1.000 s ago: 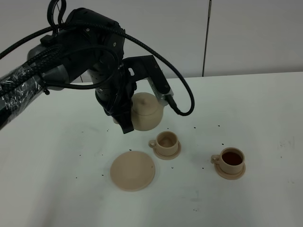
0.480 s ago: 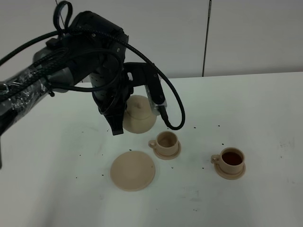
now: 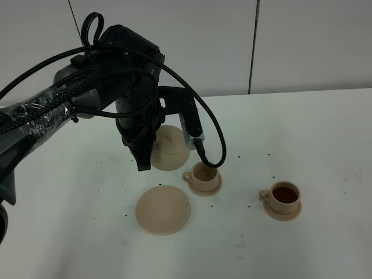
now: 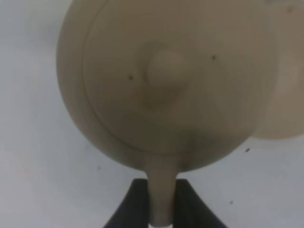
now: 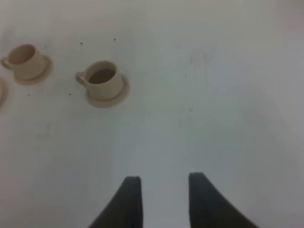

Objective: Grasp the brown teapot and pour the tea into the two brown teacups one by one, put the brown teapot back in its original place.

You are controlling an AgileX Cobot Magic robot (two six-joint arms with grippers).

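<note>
Brown teapot (image 3: 170,148): one, lid on, knob showing in the left wrist view. It is held by its loop handle, beyond the large flat saucer (image 3: 163,209) and not on it, just beside the nearer teacup (image 3: 203,175). Against a second ago it sits further left and lower in the high view, drawn back from that cup.

Left gripper (image 4: 162,186): fingers clamped narrowly on the teapot's handle.

Teacups: two, each on a small saucer, both unmoved. The nearer one shows a pale interior. The farther teacup (image 3: 285,196) holds dark tea.

Large flat saucer: bare, unmoved.

Right gripper (image 5: 164,189): fingers partly open, nothing between them, above the white table (image 3: 314,128), well apart from the cups.
</note>
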